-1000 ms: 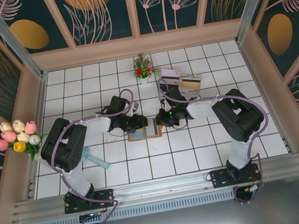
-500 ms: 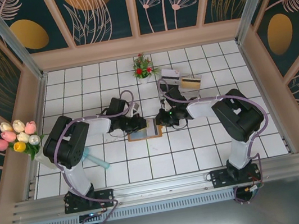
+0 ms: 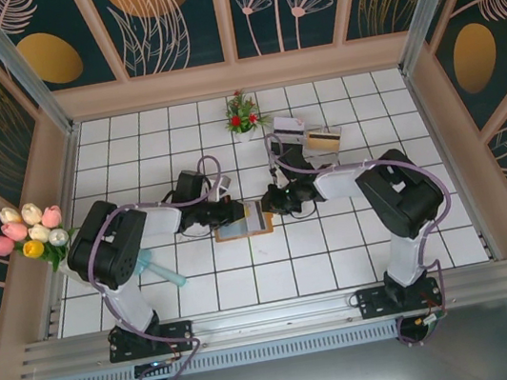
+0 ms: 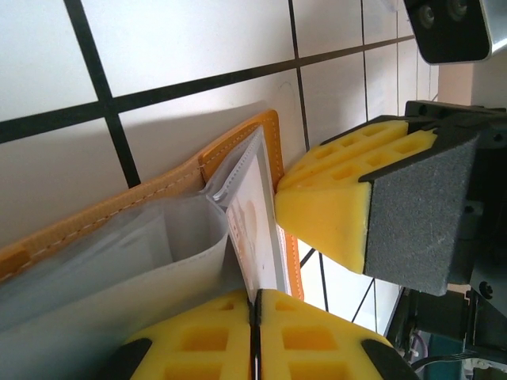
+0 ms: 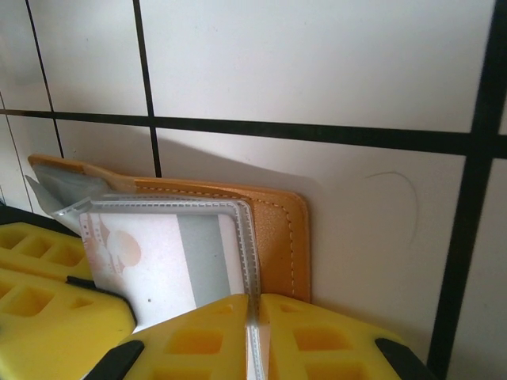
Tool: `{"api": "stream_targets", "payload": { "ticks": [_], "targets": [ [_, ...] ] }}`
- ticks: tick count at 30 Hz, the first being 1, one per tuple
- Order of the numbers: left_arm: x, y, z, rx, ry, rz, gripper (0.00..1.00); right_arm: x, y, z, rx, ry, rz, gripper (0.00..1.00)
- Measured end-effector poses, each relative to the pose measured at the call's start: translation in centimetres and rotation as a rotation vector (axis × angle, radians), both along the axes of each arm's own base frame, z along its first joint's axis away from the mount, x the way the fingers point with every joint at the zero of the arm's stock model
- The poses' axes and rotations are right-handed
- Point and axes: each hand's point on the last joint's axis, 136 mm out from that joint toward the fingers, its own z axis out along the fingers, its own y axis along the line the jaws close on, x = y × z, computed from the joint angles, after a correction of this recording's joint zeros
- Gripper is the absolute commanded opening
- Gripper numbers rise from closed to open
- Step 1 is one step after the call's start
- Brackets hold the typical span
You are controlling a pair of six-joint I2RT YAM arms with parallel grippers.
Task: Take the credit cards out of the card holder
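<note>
From above, the card holder point(image 3: 244, 222) is lying open on the tiled floor point(image 3: 339, 244) near the middle. The left gripper point(image 3: 233, 212) is meeting its left side and the right gripper point(image 3: 269, 206) its right.

At the left wrist, the yellow pads point(image 4: 198, 344) are pressing together, pinching the clear sleeve point(image 4: 247, 207).

At the right wrist, the jaws are squeezing narrow on that sleeve's near edge, with a pale card point(image 5: 166, 261) sitting inside it.
</note>
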Motion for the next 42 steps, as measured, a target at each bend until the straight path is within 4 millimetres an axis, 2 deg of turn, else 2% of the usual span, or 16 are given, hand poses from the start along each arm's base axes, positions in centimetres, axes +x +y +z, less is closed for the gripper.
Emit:
{"api": "stream_targets", "payload": {
  "ticks": [14, 25, 42],
  "targets": [
    [-0.3, 0.4, -0.5, 0.017, -0.005, -0.007, 0.14, 0.0, 0.0, -0.1, 0.000, 0.003, 0.001, 0.16],
    [-0.6, 0.8, -0.3, 0.008, -0.015, -0.009, 0.04, 0.0, 0.1, -0.2, 0.001, -0.001, 0.002, 0.15],
    [-0.8, 1.8, 0.0, 0.038, -0.025, 0.005, 0.06, 0.0, 0.1, -0.2, 0.000, -0.002, 0.001, 0.15]
  ]
}}
